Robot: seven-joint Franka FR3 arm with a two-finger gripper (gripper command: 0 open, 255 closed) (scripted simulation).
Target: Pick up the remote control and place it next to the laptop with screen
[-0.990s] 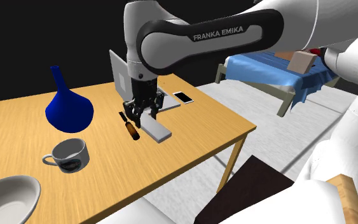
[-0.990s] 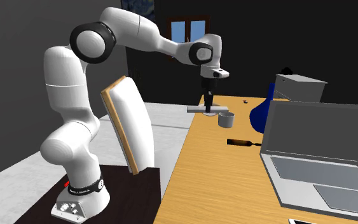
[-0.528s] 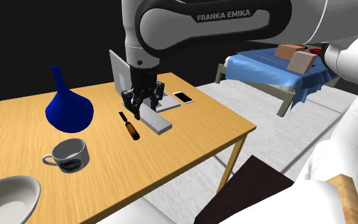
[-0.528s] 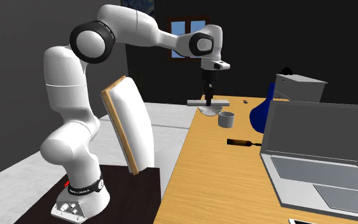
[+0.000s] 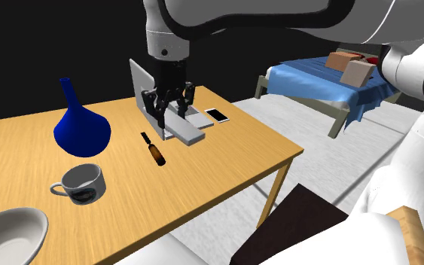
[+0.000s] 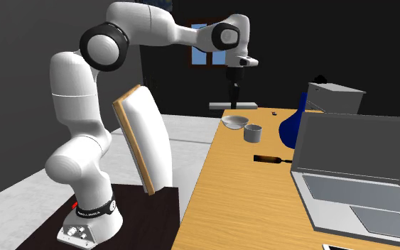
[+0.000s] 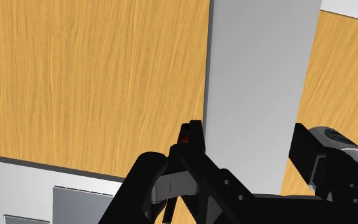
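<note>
A dark-handled tool [image 5: 154, 150] lies on the wooden table [image 5: 225, 162], and just past it the gripper [image 5: 169, 120] is clamped on a flat grey remote control [image 5: 189, 133]. Its black fingers [image 7: 192, 136] press both long sides, holding the slab level above the tabletop. Beyond sits the open laptop [image 5: 140, 84], near the table's far edge.

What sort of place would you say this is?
Likely a bedroom in a house: a bed with blue bedding stands beyond a wooden table carrying a laptop, a blue vase and a mug.
</note>
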